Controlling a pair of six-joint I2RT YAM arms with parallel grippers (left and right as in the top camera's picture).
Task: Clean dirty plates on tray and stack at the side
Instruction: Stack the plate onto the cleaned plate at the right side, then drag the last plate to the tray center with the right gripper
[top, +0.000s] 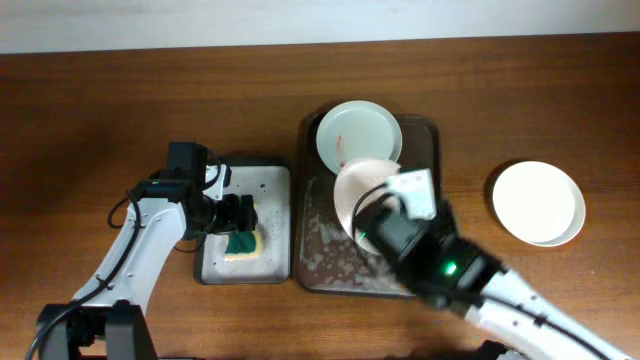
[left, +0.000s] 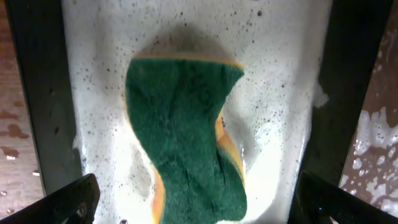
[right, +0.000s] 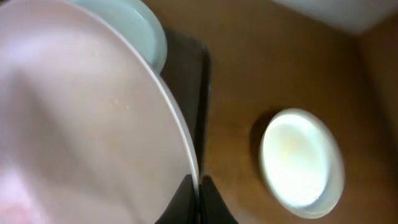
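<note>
My right gripper (right: 198, 199) is shut on the rim of a pink-tinted plate (top: 358, 190) and holds it tilted above the large brown tray (top: 425, 135); the plate fills the left of the right wrist view (right: 87, 124). A pale green plate (top: 359, 135) with a red smear lies at the tray's far end. A clean white plate (top: 538, 202) rests on the table to the right, also in the right wrist view (right: 300, 158). My left gripper (left: 199, 205) is open over the green-and-yellow sponge (left: 186, 143).
The sponge (top: 242, 240) lies in a smaller dark tray with a whitish, soapy inside (top: 270, 190), left of the big tray. Soapy water covers the big tray's floor (top: 325, 245).
</note>
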